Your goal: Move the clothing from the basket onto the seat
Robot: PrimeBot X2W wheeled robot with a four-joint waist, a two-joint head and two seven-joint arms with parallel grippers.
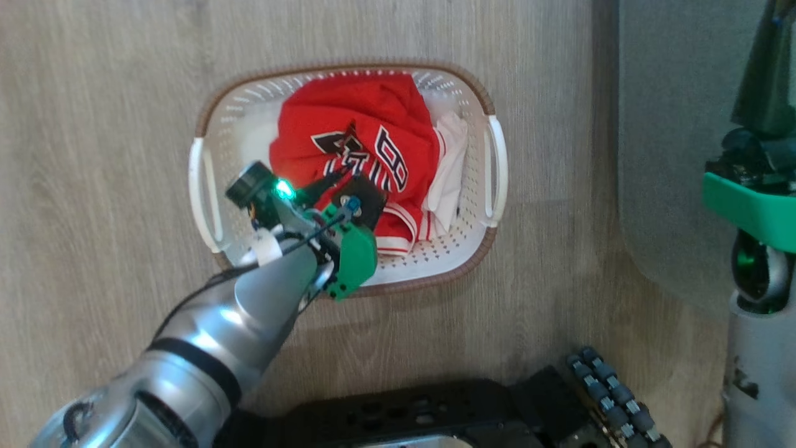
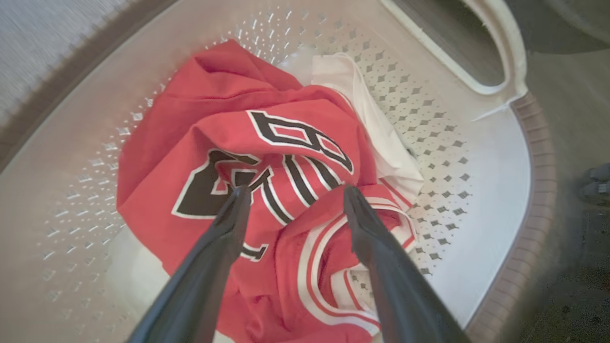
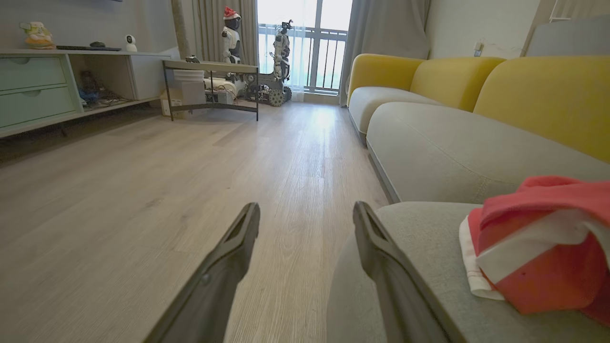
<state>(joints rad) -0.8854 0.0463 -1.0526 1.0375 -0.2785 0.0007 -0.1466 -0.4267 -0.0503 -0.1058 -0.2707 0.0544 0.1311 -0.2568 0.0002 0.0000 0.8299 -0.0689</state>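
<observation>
Left gripper: jaws spread wide, nothing between them. Both dark fingers point down into the basket, tips over the crumpled red jersey with white-striped trim and dark lettering. Whether the tips touch the cloth cannot be told.

The jersey sits in the small white perforated plastic basket with a brown woven rim, bunched toward the far wall and the right handle side. A fold of white fabric lies against the jersey's right edge. Bare perforated floor shows along the basket's left wall and near wall. The basket rests on the pale wood-plank floor, with open planks on its left and far sides.

Right gripper: jaws wide apart, holding nothing, raised beside the rounded corner of the large grey-green fabric seat cushion. A second red garment with white trim lies on that cushion, near its front edge.

A strip of floor separates the basket's right handle from the cushion edge.
</observation>
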